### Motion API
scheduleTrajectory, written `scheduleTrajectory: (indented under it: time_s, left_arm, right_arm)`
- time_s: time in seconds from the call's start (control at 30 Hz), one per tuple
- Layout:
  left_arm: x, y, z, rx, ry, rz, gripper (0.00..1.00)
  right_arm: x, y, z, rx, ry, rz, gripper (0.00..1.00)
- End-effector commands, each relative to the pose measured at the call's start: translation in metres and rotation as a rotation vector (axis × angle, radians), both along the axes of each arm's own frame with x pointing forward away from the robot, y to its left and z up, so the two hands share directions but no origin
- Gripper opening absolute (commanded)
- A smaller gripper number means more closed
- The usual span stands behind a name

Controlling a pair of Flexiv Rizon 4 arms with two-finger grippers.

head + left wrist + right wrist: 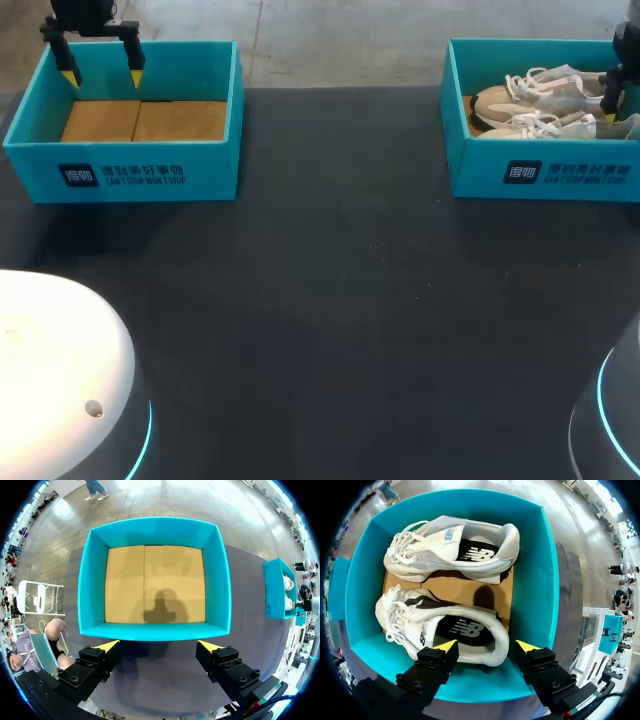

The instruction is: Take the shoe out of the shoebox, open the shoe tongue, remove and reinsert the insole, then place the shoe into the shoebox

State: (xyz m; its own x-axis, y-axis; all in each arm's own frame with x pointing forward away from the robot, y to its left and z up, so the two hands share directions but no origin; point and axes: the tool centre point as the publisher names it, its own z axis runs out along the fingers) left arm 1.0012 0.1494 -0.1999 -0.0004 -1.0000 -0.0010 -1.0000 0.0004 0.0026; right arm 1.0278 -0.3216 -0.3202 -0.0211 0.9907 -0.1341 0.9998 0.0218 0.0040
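— Closest in, right end effector point(487, 646): spread wide, pinching nothing, hanging just above the heel of the nearer sneaker point(427, 630).
— Why there?
— Probably lined up to straddle the heel collar, likely the firmest place to lift by. Looks like the first step, taking a shoe out, not yet done.
— And the shoe itself?
— Sitting in the right teal shoebox point(535, 580), opening turned up, black insole point(465, 629) in plain sight. Lies beside a second sneaker point(445, 535), toes pointing the same way. Heel close to the box wall under the fingers, so calls for a careful descent to avoid catching cardboard.
— Left end effector point(159, 644)?
— Spread as well, gripping nothing. Hovers with the left teal shoebox point(92, 580) just ahead of its fingers, brown cardboard floor showing. Well apart from the shoes across the dark counter point(330, 300). Likely parked out of the way until needed to steady the shoe for tongue and insole.
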Motion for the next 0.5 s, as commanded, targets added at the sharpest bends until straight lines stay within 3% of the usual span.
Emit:
scheduleTrajectory:
  time_s: [0.03,0.5]
  left_arm:
    - [0.0,0.0,0.0,-0.001,-0.001,0.0,1.0]
    - [0.0,0.0,0.0,-0.001,-0.001,0.0,1.0]
  right_arm:
    - [0.003,-0.003,-0.007,-0.011,0.001,0.001,0.71]
    - [0.005,-0.019,-0.025,-0.016,0.012,-0.018,0.62]
